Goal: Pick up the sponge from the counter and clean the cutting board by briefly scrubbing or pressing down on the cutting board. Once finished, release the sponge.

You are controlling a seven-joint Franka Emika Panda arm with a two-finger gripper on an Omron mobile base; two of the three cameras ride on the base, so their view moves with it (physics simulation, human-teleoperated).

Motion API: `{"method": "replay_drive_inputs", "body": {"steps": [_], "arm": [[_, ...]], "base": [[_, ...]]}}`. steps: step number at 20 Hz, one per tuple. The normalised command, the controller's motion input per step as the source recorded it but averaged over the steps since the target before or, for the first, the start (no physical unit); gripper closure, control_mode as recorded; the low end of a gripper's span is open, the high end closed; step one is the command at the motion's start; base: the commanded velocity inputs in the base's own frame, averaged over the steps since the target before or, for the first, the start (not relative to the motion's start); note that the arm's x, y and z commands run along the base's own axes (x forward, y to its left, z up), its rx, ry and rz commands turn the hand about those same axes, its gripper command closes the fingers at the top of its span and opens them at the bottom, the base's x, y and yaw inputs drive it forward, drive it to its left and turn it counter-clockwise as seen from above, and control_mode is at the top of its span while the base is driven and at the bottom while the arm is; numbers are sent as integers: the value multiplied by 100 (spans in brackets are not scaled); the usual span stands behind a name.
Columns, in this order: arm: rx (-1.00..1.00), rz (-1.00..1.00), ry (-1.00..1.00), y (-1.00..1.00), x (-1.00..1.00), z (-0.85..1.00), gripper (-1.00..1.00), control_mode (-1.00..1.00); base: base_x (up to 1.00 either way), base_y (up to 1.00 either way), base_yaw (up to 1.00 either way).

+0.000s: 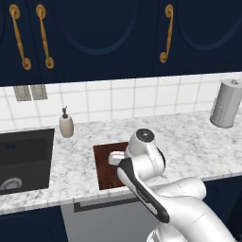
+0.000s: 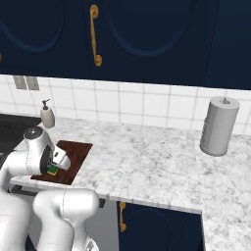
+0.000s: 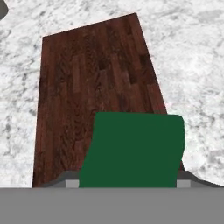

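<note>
Hand view puts the sponge nearest, green face up, clamped between the jaws, which are drawn in against its sides. Beyond it lies the cutting board, on the marble table. Pickup looks done; the sponge is over the board, so pressing or scrubbing and letting go remain.

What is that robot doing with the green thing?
The robot arm is holding a sponge in its pincer, right over the dark wooden cutting board on the marble counter. It looks set to scrub or press the board with it. A soap bottle stands by the sink, and a grey paper towel roll stands further along the counter.
</note>
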Motion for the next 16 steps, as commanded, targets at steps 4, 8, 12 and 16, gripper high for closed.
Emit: {"method": "replay_drive_inputs", "body": {"steps": [4, 8, 12, 16], "arm": [[0, -1, 8, 63, -1, 0, 100, -100], [0, 0, 11, 55, 0, 0, 100, -100], [0, 0, 6, 35, 0, 0, 100, -100], [0, 0, 6, 22, 4, 0, 100, -100]], "base": [[0, 0, 0], [0, 0, 0], [0, 0, 0], [0, 0, 0]]}}
